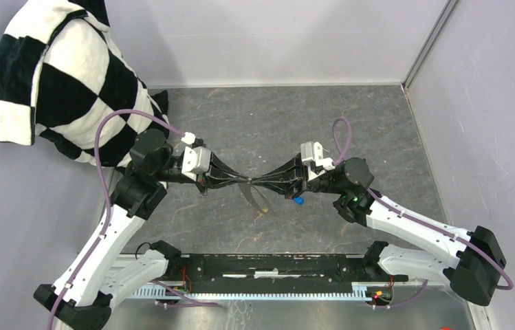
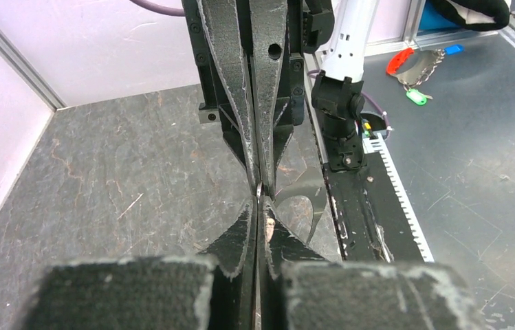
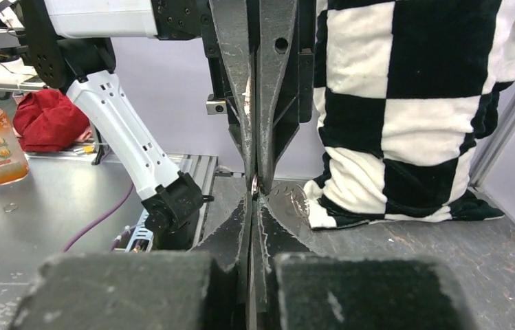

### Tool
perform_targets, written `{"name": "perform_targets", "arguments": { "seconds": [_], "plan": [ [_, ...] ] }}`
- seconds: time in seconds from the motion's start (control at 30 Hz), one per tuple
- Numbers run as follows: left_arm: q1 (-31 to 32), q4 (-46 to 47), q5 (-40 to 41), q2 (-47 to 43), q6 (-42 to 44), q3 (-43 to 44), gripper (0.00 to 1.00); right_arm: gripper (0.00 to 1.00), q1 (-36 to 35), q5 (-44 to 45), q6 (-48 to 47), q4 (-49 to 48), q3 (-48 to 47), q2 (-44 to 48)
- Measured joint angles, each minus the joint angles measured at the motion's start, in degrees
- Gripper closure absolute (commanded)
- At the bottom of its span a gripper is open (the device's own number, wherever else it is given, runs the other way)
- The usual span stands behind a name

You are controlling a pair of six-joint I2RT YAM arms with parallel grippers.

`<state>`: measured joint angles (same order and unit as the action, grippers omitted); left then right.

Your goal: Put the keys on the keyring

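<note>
My left gripper (image 1: 246,181) and right gripper (image 1: 258,183) meet tip to tip above the middle of the table. Both are shut on a small piece of metal of the keyring (image 1: 254,196), whose thin grey loop hangs down below the tips. A yellow key (image 1: 265,210) shows at the loop's low end. A blue key (image 1: 298,201) sits just under the right gripper's fingers; whether it hangs or lies on the table is unclear. In the left wrist view my gripper (image 2: 261,203) pinches the metal with the loop (image 2: 316,206) to its right. The right wrist view shows my gripper (image 3: 255,196) shut.
A black-and-white checked cloth (image 1: 62,75) fills the far left corner and also shows in the right wrist view (image 3: 406,103). Grey walls close the back and both sides. The arms' base rail (image 1: 261,268) runs along the near edge.
</note>
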<state>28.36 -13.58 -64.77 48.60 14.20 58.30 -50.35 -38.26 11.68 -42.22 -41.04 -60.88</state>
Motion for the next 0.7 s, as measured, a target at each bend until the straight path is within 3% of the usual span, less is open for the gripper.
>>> {"name": "perform_targets", "arguments": {
  "seconds": [0.13, 0.23, 0.3, 0.5, 0.7],
  "plan": [
    [0.00, -2.71, -0.04, 0.44, 2.93, 0.50, 0.98, 1.00, 0.20, -0.44, -0.70, 1.66, -0.09, 0.02],
    [0.00, -6.56, 0.85, 0.85, 7.04, 0.98, 0.81, 1.00, 0.22, -0.24, -3.10, 6.45, -1.29, 0.09],
    [0.00, -10.16, 2.51, 1.29, 10.73, 1.79, 0.77, 0.99, 0.22, 0.59, -5.99, 14.01, -4.33, -0.02],
    [0.00, -19.69, 9.18, 2.38, 18.67, 3.67, 0.79, 0.99, 0.37, 4.52, -12.85, 30.84, -13.27, -1.42],
    [0.00, -23.61, 12.28, 2.40, 20.02, 3.54, 0.85, 0.99, -0.07, 8.61, -16.57, 40.30, -16.83, -2.03]
  ]
}}
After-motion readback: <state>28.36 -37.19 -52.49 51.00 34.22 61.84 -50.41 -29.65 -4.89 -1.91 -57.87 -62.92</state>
